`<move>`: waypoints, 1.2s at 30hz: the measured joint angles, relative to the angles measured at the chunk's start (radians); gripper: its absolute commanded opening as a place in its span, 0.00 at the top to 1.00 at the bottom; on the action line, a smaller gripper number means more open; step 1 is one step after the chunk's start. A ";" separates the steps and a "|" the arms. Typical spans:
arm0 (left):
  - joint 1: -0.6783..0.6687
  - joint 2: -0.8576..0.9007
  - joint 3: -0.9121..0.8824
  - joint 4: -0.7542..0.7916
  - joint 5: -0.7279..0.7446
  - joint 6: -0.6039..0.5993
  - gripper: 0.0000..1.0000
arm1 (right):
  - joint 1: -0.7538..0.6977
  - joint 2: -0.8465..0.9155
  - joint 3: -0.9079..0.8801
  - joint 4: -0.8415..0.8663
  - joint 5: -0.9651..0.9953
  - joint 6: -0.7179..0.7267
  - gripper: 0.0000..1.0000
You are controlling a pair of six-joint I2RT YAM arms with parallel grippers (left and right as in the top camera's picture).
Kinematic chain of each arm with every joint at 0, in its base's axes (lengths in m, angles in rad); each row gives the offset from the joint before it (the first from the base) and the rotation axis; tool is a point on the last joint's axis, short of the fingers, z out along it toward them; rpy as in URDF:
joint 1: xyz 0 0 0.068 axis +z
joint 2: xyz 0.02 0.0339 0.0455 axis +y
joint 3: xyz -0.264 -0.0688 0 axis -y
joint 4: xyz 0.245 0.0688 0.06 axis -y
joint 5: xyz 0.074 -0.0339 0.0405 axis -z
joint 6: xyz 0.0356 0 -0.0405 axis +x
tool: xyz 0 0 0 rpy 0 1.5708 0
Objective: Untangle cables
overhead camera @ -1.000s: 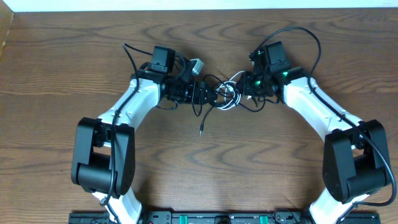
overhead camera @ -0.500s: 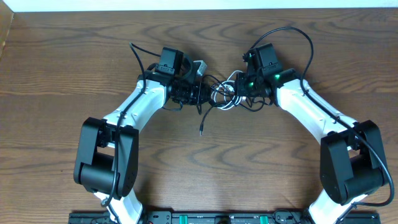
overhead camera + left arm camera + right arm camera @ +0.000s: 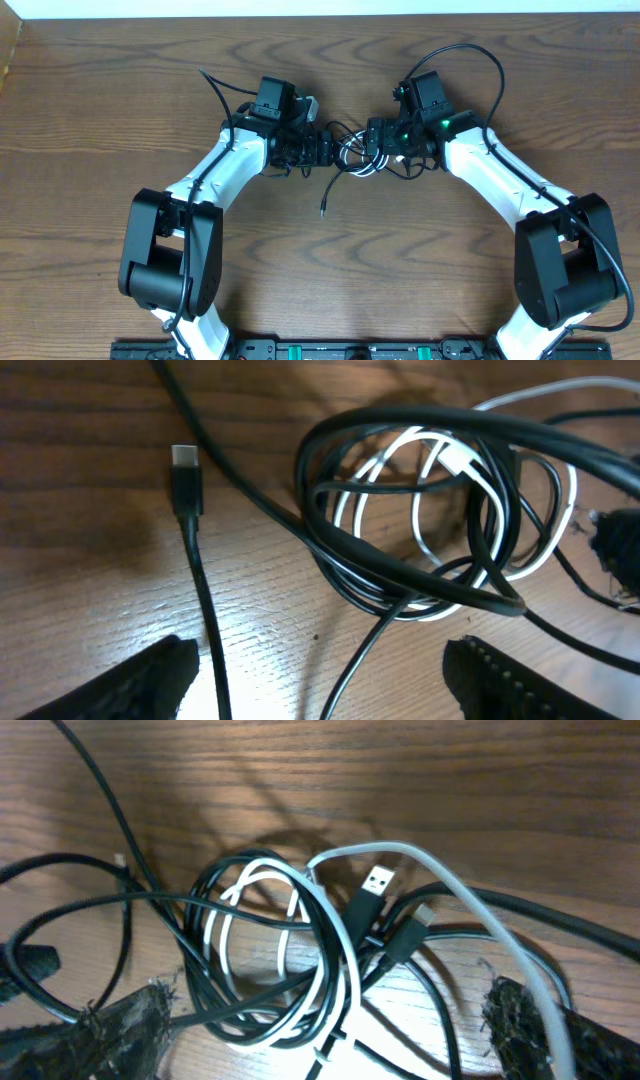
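Overhead, my left arm [image 3: 215, 175] comes in from the near-left side of the desk [image 3: 100, 100], its tip right against the left side of the cables [image 3: 352, 152]. The cables lie in one knotted bundle on the far half of the desk, about midway between the left and right edges. One black tail [image 3: 327, 190] runs out of the knot toward the near edge and ends loose on the wood. My right arm [image 3: 490, 170] meets the bundle from the other side.

On the left wrist camera the left fingers [image 3: 150, 680] are spread wide, pinching nothing. A black plug [image 3: 185, 470] lies flat on the wood between them, apart from the coil. To its right, black loops [image 3: 400, 575] wrap around a white cable [image 3: 440, 455].

On the right wrist camera the right fingers [image 3: 130, 1020] are spread as well, one at each bottom corner, with the tangle lying between them and nothing gripped. White loops [image 3: 215, 920] sit inside black ones, a silver-tipped plug [image 3: 373, 885] points toward the far edge, and a pale cable [image 3: 450, 890] arcs over the right side.
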 measured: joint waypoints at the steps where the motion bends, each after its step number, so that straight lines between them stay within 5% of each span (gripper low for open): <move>1: 0.000 0.000 0.000 -0.001 -0.007 -0.002 0.13 | 0.000 0.000 0.000 -0.002 0.010 -0.008 0.01; 23: 0.000 0.000 0.000 -0.049 -0.332 -0.028 0.02 | 0.000 -0.056 0.022 -0.108 0.229 -0.080 0.07; 28: 0.000 0.000 0.000 -0.049 -0.337 -0.029 0.02 | 0.000 -0.163 0.055 -0.066 0.212 -0.121 0.37; 32: 0.000 0.000 0.000 -0.049 -0.339 -0.029 0.02 | 0.003 -0.185 0.066 -0.044 0.146 -0.151 0.85; 33: 0.000 0.000 0.000 -0.049 -0.339 -0.029 0.02 | 0.003 -0.179 0.066 -0.045 0.134 -0.152 0.85; 36: 0.000 0.000 0.000 -0.049 -0.339 -0.029 0.02 | 0.005 -0.154 0.066 -0.045 0.115 -0.153 0.64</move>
